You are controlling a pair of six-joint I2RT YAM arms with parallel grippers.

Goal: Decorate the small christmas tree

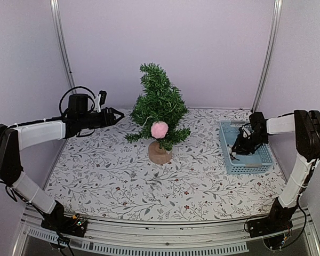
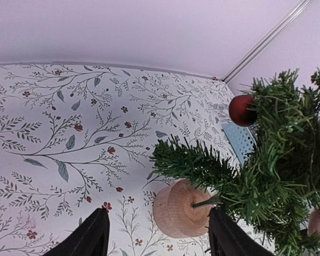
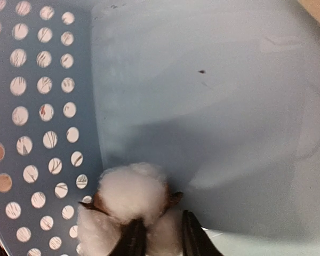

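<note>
Right gripper (image 3: 162,220) pinched nearly closed on a lobe of the white cotton ball (image 3: 132,192), low inside the blue basket (image 3: 42,106). Seems a shallow bite, so lift straight up past the basket wall. Then carry leftward to the small christmas tree (image 1: 159,109), well apart, and seat on a bare branch.

Bristly small christmas tree (image 1: 159,104) on smooth wooden base (image 2: 180,209), glossy red bauble (image 2: 241,110), fluffy white ball (image 3: 132,192), matt plastic basket (image 3: 37,106).

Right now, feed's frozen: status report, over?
Left fingers open beside tree. Right fingers at white pom-pom in basket. Tree upright, pink pom-pom hung. Nothing blocking.
</note>
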